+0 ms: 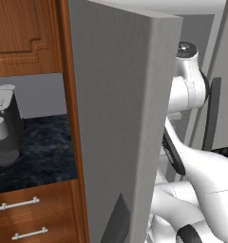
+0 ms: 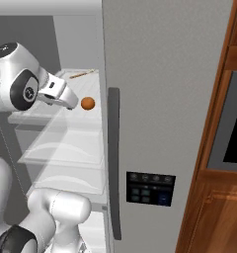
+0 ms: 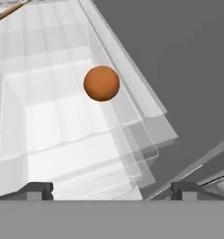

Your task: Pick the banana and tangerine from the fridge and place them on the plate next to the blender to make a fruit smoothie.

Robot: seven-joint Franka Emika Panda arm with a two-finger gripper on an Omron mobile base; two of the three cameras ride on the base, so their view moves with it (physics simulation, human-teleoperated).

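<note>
While its jaws stand wide apart and hold nothing, the gripper (image 3: 111, 189) reaches into the open fridge (image 2: 160, 99), its two dark fingertips (image 3: 37, 190) showing at the bottom of the hand view with bare white shelf between them. Ahead of the gripper, and apart from it, the tangerine (image 3: 101, 83) rests on a white shelf (image 3: 53, 126) near that shelf's right edge; the right base view shows the same orange ball (image 2: 88, 103) just beyond the end of the hand, close to the fridge's grey door edge. Farther back on the shelf from the tangerine lies a thin brownish curved object (image 3: 10, 11), probably the banana (image 2: 82, 74), though it is too small to tell for certain. Outside the fridge, beyond its door (image 1: 120, 118), a coffee machine (image 1: 5, 124) stands on the dark counter (image 1: 44, 147). Judged from these views, the task is at its beginning: the fridge is open, neither fruit is picked up, and both pick-ups and both placements on the plate remain to be done.
</note>
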